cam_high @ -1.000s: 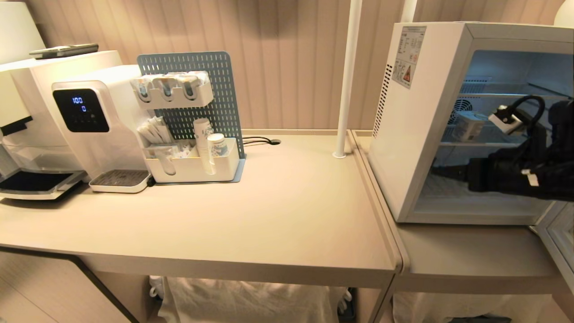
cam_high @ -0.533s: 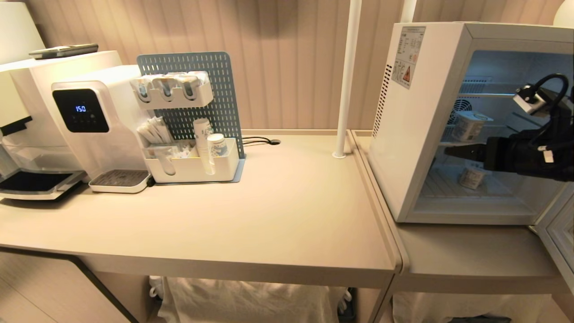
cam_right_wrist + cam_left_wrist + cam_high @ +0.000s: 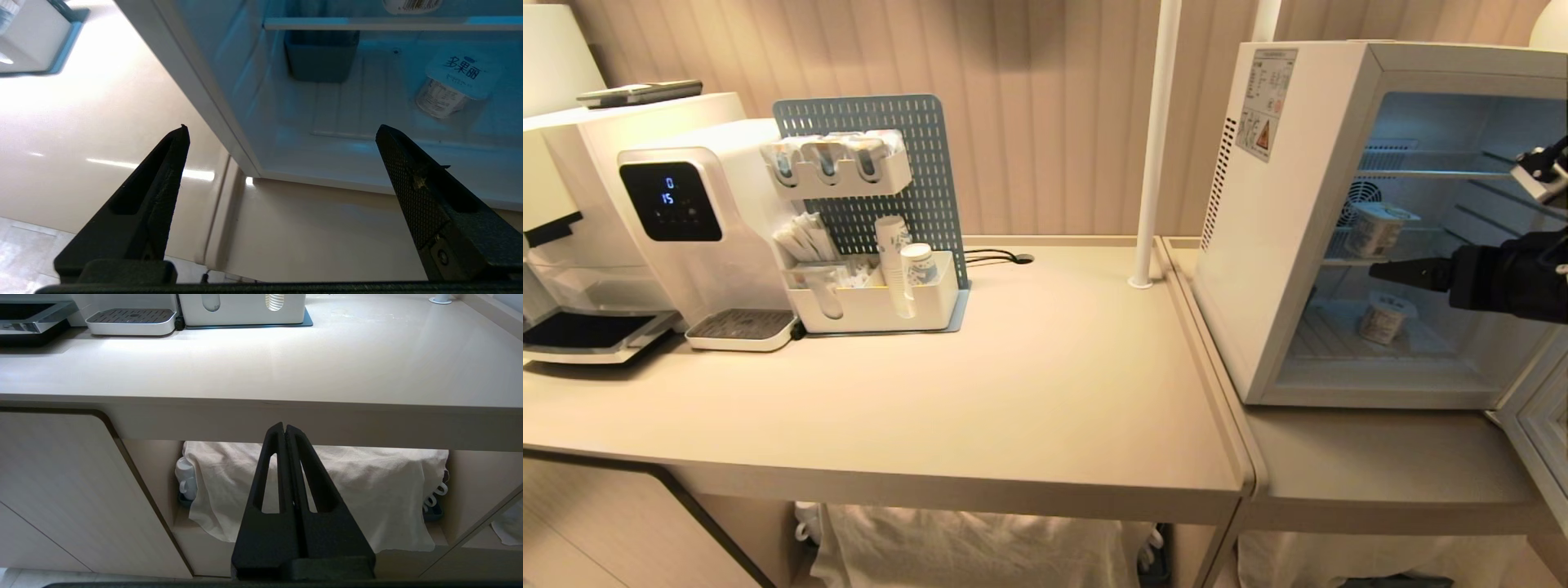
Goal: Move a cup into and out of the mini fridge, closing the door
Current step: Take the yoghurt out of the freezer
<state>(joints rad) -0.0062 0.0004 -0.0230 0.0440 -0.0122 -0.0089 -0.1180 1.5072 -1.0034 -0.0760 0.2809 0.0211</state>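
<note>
**Mini fridge open, two yogurt cups inside, right jaws spread and empty**

Mini fridge: white, standing on the lower side tabletop at the right, interior lit pale blue. Its door is swung open; only a corner of the frame shows at the right edge of the head view.

Cup on fridge floor: a yogurt cup with a printed foil lid, standing upright on the ribbed floor, touched by nothing. The right wrist view shows it deeper in the compartment than the jaw tips.

Cup on wire shelf: a second yogurt cup, upright on the middle shelf, near the rear fan.

Right gripper: reaches in from the right at the fridge opening, level with the shelf edge and above the floor cup. Its jaws stand wide apart and hold nothing.

Left gripper: parked low in front of the main tabletop, pointing at the open space beneath it where a white cloth is draped. Jaws pressed together, empty.

Other items on the main tabletop, well apart from the fridge: a white water dispenser with a lit display, a blue pegboard organiser holding paper cups and sachets, and a white pole.
</note>
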